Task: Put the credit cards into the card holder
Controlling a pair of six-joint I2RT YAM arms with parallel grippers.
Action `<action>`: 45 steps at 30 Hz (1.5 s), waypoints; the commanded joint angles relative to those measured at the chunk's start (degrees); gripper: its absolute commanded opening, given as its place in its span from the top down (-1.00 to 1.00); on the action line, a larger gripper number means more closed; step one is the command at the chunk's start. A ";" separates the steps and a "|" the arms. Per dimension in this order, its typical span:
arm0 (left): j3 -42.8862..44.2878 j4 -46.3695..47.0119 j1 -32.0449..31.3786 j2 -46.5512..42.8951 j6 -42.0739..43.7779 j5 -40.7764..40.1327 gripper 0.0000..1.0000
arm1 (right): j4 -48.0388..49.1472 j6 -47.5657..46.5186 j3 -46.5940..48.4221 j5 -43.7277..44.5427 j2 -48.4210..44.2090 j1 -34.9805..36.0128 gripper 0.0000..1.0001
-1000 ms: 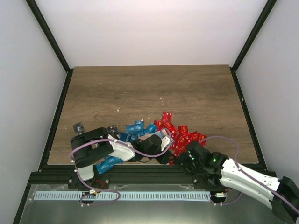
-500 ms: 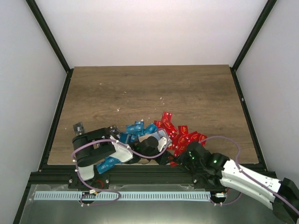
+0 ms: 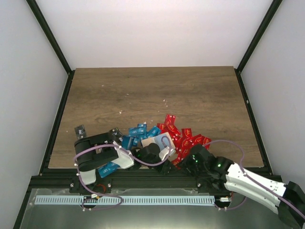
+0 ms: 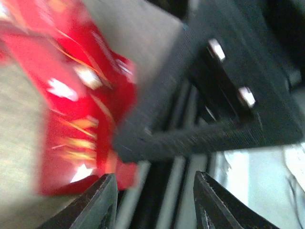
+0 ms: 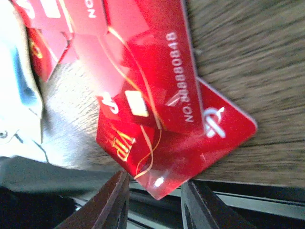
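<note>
Fingers of the right gripper [image 5: 156, 185] show at the bottom edge of its wrist view. They stand apart, with the pointed corner of one red card [image 5: 209, 138] lying in the gap. Whether they pinch it I cannot tell. At least four cards, all red, overlap on the wood in that view, and the topmost is printed NO.88880848. A pale surface fills the left edge, too close to name.

The left gripper [image 4: 155, 187] has its two fingers apart at the bottom of its blurred wrist view, with nothing between them but dark rails. Several overlapping red cards sit left of centre there. A black block [image 4: 224, 90] with two bright screws crosses the upper right.

From above, the one card holder [image 3: 155, 141] is a pale square at the lower middle of the frame, lying among the credit cards [image 3: 190, 140]. It is just above the black wrist of the left arm, and a purple cable [image 3: 166, 143] loops over its right side. The red cards [image 3: 170, 125], about ten, are heaped to its right and upper right, overlapping too much for a sure count. The blue cards [image 3: 143, 130] number about six: five clustered at its left and one lower left, under the left arm. The two black cards [image 3: 80, 130] lie further left, one beside the blue cluster and one alone. All rest on the wooden table [image 3: 157, 90], near its bottom edge.
</note>
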 commanded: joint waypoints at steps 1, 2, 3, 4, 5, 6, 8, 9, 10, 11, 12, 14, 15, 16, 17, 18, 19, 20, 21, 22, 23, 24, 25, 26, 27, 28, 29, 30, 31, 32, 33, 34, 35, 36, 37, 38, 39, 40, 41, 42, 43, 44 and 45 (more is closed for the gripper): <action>-1.00 0.30 -3.66 1.12 -0.37 9.02 0.07 | 6.22 2.10 -5.51 3.63 -2.73 -0.54 0.41; -0.93 0.38 -3.66 1.16 -0.37 9.16 0.07 | 6.04 2.11 -5.53 3.69 -2.75 -0.54 0.43; -0.92 0.54 -3.64 1.32 -0.44 9.33 0.07 | 5.93 2.07 -5.53 3.69 -2.75 -0.54 0.45; -0.92 0.84 -3.62 1.58 -0.50 9.45 0.07 | 5.84 2.04 -5.47 3.76 -2.83 -0.49 0.47; -0.84 1.14 -3.64 1.96 -0.54 9.58 0.07 | 5.83 2.06 -5.45 3.82 -2.91 -0.49 0.50; -0.77 1.47 -3.65 2.38 -0.48 9.69 0.07 | 5.67 1.99 -5.37 4.01 -3.04 -0.53 0.52; -0.79 2.40 -3.66 3.01 -0.55 10.03 0.07 | 5.32 1.86 -5.35 4.11 -3.37 -0.54 0.59; -0.89 2.98 -3.67 3.01 -0.50 10.21 0.08 | 4.92 1.84 -5.35 4.24 -3.55 -0.53 0.62; -1.17 3.38 -3.67 2.58 -1.96 10.29 0.09 | 4.30 1.92 -5.34 4.41 -3.74 -0.54 0.66; -1.61 3.45 -3.56 1.61 -2.19 10.12 0.09 | 3.70 1.99 -5.35 4.52 -4.03 -0.54 0.67; -2.03 2.84 -3.45 -0.02 -2.10 9.34 0.09 | 3.23 2.25 -5.43 4.52 -4.42 -0.54 0.68; -2.11 -2.25 -2.89 -4.24 -1.13 6.28 0.05 | 2.08 2.32 -5.60 4.06 -4.97 -0.54 0.67; -1.74 -5.93 -2.49 -6.55 1.03 3.90 0.04 | 1.04 2.30 -5.54 3.64 -5.21 -0.52 0.67; -1.16 -9.83 -2.33 -8.61 3.09 0.43 0.02 | 0.01 1.98 -5.39 3.29 -5.47 -0.53 0.65; -0.54 -13.21 -1.94 -10.52 4.33 -1.64 0.01 | -1.36 1.79 -5.07 3.16 -5.74 -0.49 0.63; -0.26 -15.40 -1.42 -11.89 5.23 -3.24 -0.01 | -2.77 1.18 -4.53 3.33 -6.08 -0.53 0.61; -0.19 -16.56 -0.86 -13.11 5.69 -4.50 -0.03 | -3.68 0.31 -3.88 3.78 -6.47 -0.54 0.57; -0.25 -17.58 -0.19 -13.98 6.03 -5.83 -0.03 | -4.25 -0.49 -3.23 4.67 -6.78 -0.54 0.53; -0.17 -18.14 0.33 -14.45 6.34 -6.88 -0.03 | -4.53 -1.40 -2.50 5.61 -7.05 -0.49 0.48; 0.04 -18.70 0.85 -14.67 6.52 -8.08 -0.03 | -4.70 -2.34 -1.55 6.53 -7.09 -0.53 0.44; 0.68 -19.81 1.05 -14.52 6.95 -9.66 -0.03 | -4.74 -3.37 -0.72 7.64 -6.76 -0.54 0.42; 1.50 -20.97 1.15 -14.11 7.62 -11.15 -0.04 | -4.76 -4.41 -0.05 8.68 -6.00 -0.54 0.39; 2.32 -21.52 1.21 -13.36 8.35 -12.21 -0.03 | -5.29 -5.31 0.91 9.80 -4.72 -0.60 0.38; 3.18 -22.02 1.29 -12.55 8.94 -12.65 -0.03 | -6.08 -6.23 2.03 11.03 -2.96 -0.62 0.35; 4.05 -22.40 1.26 -11.59 9.35 -12.84 -0.03 | -6.90 -7.13 3.16 12.17 -0.83 -0.62 0.32; 4.86 -22.49 1.26 -10.74 9.53 -12.87 -0.03 | -8.16 -8.00 4.60 13.54 1.91 -0.63 0.28; 5.38 -22.39 1.26 -10.16 9.58 -12.99 -0.03 | -8.95 -9.01 5.97 14.81 4.74 -0.63 0.24; 5.88 -22.46 1.33 -9.79 9.52 -13.11 -0.04 | -9.92 -10.06 7.57 16.14 8.41 -0.59 0.22; 6.27 -22.64 1.38 -9.63 9.33 -13.51 -0.03 | -10.91 -10.79 9.09 17.29 11.26 -0.61 0.20; 6.51 -22.79 1.49 -9.65 9.18 -13.68 -0.03 | -11.64 -11.63 10.40 18.02 13.76 -0.62 0.17; 6.56 -22.85 1.59 -9.82 9.13 -13.79 -0.03 | -12.22 -12.35 11.68 18.39 15.79 -0.60 0.15; 6.55 -22.85 1.68 -10.04 9.12 -13.81 -0.03 | -12.69 -13.28 12.73 18.57 17.54 -0.62 0.10; 6.49 -22.96 1.75 -10.30 9.12 -13.92 -0.03 | -13.29 -14.07 13.68 18.47 18.84 -0.62 0.07; 6.49 -23.10 1.87 -10.55 9.12 -14.10 -0.03 | -14.01 -14.79 14.66 18.32 20.05 -0.63 0.06; 6.37 -23.19 1.87 -10.68 9.16 -14.27 -0.03 | -14.78 -15.59 15.60 18.13 20.87 -0.63 0.05; 6.14 -23.13 1.87 -10.97 9.17 -14.46 -0.03 | -15.96 -16.21 16.61 18.22 21.49 -0.61 0.04; 5.74 -22.93 1.99 -11.25 9.13 -14.70 -0.03 | -17.17 -16.75 17.62 18.53 22.06 -0.61 0.04; 5.40 -22.82 2.04 -11.53 9.12 -14.90 -0.03 | -18.58 -17.21 18.72 18.81 22.41 -0.62 0.04; 5.01 -22.62 2.16 -11.83 9.12 -15.14 -0.03 | -19.89 -17.82 19.89 19.20 22.79 -0.62 0.04; 4.60 -22.47 2.20 -12.22 9.12 -15.28 -0.03 | -20.97 -18.45 20.93 19.62 22.96 -0.60 0.04; 4.15 -22.11 2.28 -12.58 9.14 -15.37 -0.03 | -21.57 -19.14 21.94 20.25 23.08 -0.59 0.04; 3.80 -21.70 2.37 -12.69 9.12 -15.39 -0.03 | -21.47 -20.14 22.62 20.85 23.20 -0.62 0.04; 3.64 -21.37 2.46 -12.70 9.19 -15.27 -0.02 | -21.20 -20.96 23.12 21.63 23.55 -0.62 0.04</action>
